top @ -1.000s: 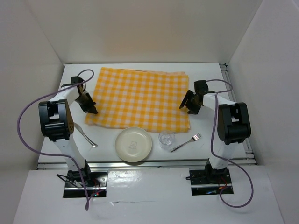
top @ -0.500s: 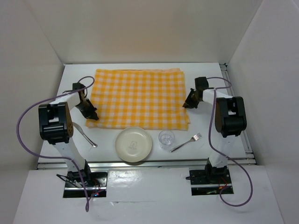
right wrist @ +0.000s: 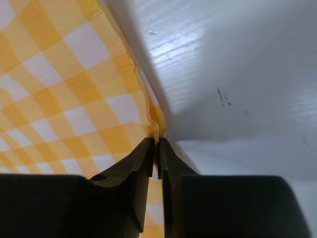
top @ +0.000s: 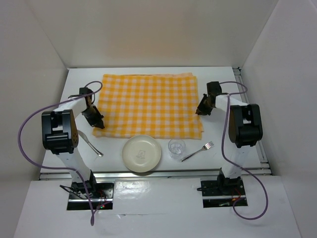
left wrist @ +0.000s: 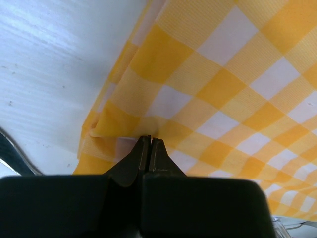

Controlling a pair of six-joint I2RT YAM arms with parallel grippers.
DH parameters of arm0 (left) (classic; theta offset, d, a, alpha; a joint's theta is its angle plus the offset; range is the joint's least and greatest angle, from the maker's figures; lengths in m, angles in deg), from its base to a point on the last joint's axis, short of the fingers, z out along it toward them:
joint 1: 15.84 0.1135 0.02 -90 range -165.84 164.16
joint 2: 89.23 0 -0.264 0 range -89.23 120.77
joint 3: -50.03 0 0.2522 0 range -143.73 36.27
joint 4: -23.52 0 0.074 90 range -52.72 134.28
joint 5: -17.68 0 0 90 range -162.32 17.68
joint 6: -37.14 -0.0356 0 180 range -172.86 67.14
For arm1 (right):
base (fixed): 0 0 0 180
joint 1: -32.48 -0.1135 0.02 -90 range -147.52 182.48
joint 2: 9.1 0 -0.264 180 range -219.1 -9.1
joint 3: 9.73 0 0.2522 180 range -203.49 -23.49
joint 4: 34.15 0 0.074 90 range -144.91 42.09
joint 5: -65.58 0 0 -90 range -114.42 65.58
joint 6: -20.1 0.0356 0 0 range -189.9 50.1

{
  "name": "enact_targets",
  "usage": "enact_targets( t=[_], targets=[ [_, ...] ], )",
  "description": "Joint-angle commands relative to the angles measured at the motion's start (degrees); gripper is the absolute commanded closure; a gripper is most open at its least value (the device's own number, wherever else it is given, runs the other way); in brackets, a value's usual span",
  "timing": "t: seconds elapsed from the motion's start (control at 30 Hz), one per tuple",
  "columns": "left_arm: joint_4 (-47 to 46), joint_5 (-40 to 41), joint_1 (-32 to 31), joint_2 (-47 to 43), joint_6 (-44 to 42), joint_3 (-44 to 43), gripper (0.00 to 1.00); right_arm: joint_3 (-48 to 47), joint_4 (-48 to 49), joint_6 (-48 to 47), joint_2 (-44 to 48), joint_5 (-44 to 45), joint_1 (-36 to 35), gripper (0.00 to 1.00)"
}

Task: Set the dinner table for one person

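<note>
On the white worktop (top: 220, 82), which spreads under both arms, a silver utensil (top: 90, 144) lies farthest left, angled, beside the left arm. Just beyond it the left end effector (left wrist: 150, 142) is clenched on the near-left corner of the cloth (top: 148, 105), with a bunched fold of yellow-and-white check caught between its fingertips. The cloth lies spread across the middle of the worktop. Near its front edge sit a cream plate (top: 142, 153), then a clear glass (top: 177, 147) just beside it, then a fork (top: 197, 151) lying slantwise, tines toward the right. At the cloth's right edge the right end effector (right wrist: 157, 145) is grasping the hem, its jaws nearly together with the layered edge pinched in the slim gap. A metal rail (top: 239, 75) runs along the worktop's right side.
</note>
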Motion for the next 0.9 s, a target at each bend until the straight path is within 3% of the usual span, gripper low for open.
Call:
enact_targets(
  t=[0.0,0.1,0.13,0.17,0.27,0.4,0.5,0.63,0.87],
  targets=[
    [3.37,1.20,-0.74,-3.60,-1.45,-3.40,0.98,0.52,-2.40,-0.06,6.08,4.74,0.32,0.77],
    [5.30,1.89,-1.79,-4.92,-1.98,-5.42,0.90,-0.35,-3.63,-0.06,9.86,7.02,0.32,0.73],
    [5.83,2.60,-2.31,-5.88,-1.98,-6.04,0.89,-0.97,-4.16,-0.06,11.17,7.55,0.32,0.50],
    [6.45,2.60,-2.32,-7.02,-1.98,-7.35,0.89,-1.50,-4.86,-0.06,11.71,7.56,0.32,0.36],
    [8.91,3.13,-2.32,-9.57,-1.98,-10.16,0.87,-5.00,-6.79,-0.75,12.94,6.69,0.32,0.12],
    [10.58,3.66,-2.32,-13.52,-1.98,-12.54,0.86,-5.63,-7.94,-2.51,17.33,3.88,0.32,0.10],
    [10.58,6.64,-2.32,-15.55,-2.50,-12.55,0.86,-1.43,-9.43,-3.65,23.12,3.25,-4.66,0.11],
    [9.35,7.88,-2.32,-17.67,-1.98,-5.27,1.00,6.55,-13.73,-2.35,31.21,3.95,-10.82,0.16],
    [4.61,9.02,-1.79,-12.93,1.71,3.53,1.00,20.64,-20.41,7.05,43.61,2.20,-18.65,0.15]
  ],
)
